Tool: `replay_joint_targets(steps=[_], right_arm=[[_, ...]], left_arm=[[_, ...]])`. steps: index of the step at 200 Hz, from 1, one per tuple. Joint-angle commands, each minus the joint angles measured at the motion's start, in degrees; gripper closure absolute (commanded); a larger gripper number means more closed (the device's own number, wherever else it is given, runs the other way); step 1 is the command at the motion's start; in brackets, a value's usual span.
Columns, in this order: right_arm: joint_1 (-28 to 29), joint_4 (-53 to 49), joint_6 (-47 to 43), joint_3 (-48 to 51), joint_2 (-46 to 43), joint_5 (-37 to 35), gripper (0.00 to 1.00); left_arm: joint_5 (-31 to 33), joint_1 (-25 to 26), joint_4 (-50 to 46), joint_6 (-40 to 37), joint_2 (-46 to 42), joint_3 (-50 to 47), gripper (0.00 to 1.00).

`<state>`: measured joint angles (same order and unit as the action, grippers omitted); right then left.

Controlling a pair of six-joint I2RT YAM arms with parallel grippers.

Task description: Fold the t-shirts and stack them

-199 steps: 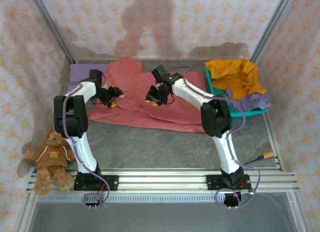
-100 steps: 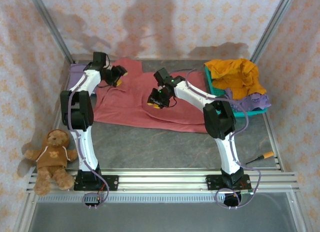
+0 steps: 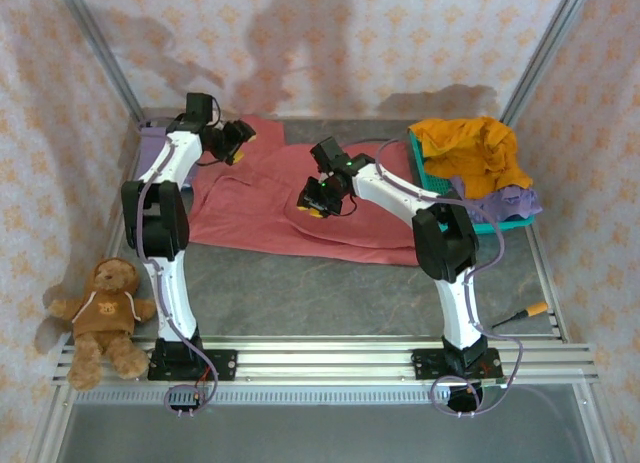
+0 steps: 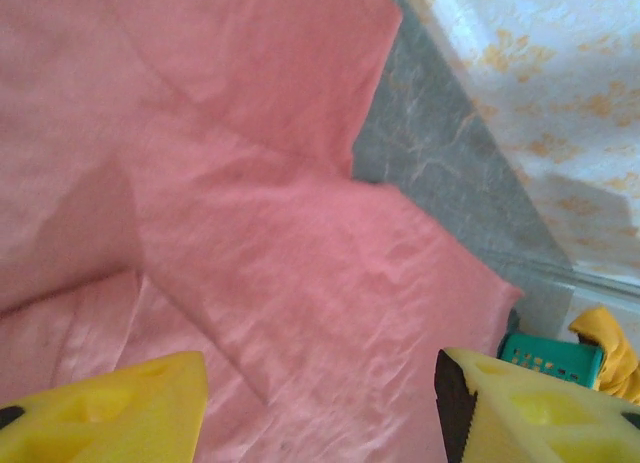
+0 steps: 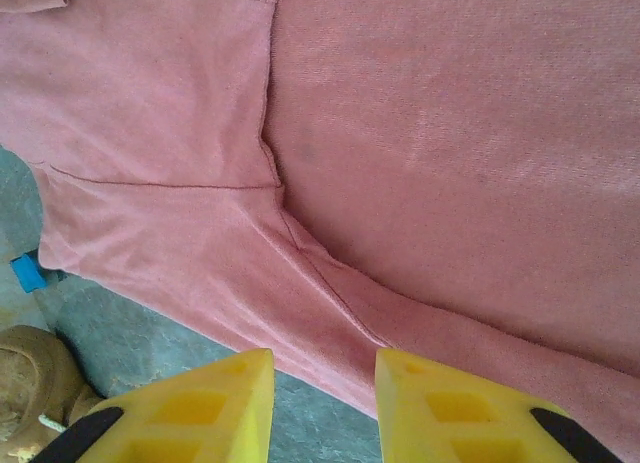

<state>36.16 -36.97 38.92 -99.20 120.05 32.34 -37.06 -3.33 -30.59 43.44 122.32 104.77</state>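
At the far left edge, off the cloth, sits a brown teddy bear (image 3: 103,313); it is no part of my work and lies right beside the left arm's base. Behind it, in the back left corner, a lavender t-shirt (image 3: 150,149) lies flat, and I judge that to be the start of the stack.

The left gripper (image 3: 240,138) hangs over the back left part of the dusty red t-shirt (image 3: 270,208), near its sleeve. Its jaws stand wide apart with nothing between them; through the left wrist camera I see red cloth and a strip of tabletop (image 3: 330,288) beneath. I judge it is placed there to take that far edge for a fold.

The red shirt is spread across the middle of the tabletop, creased and not yet square. Over its centre, by a ridge in the cloth, hovers the right gripper (image 3: 315,205), jaws narrowly apart and clamped on nothing, the hem showing through the gap.

Further right stands the teal basket (image 3: 478,226) with the mustard orange t-shirt (image 3: 470,148) heaped in it and another lavender t-shirt (image 3: 500,200) spilling over its rim. It crowds the red shirt's right side, so a wide swing there could snag. A screwdriver (image 3: 522,314) lies near the front right.
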Motion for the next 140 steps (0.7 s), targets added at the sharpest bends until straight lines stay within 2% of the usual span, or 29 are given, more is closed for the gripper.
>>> replay_joint_targets(steps=[1,57,140], right_arm=[[-0.31,0.68,0.37,0.32,-1.53,-1.49,0.68],[-0.30,0.41,0.02,1.07,-1.75,-1.66,0.68],[-0.57,0.45,0.02,1.95,-1.95,-2.38,0.68]], left_arm=[[0.66,0.61,0.59,-1.21,-3.85,-4.60,0.37],[1.46,0.64,3.28,-1.08,-4.64,-11.26,0.36],[2.23,0.61,5.93,-0.02,-3.43,-15.67,0.34]])
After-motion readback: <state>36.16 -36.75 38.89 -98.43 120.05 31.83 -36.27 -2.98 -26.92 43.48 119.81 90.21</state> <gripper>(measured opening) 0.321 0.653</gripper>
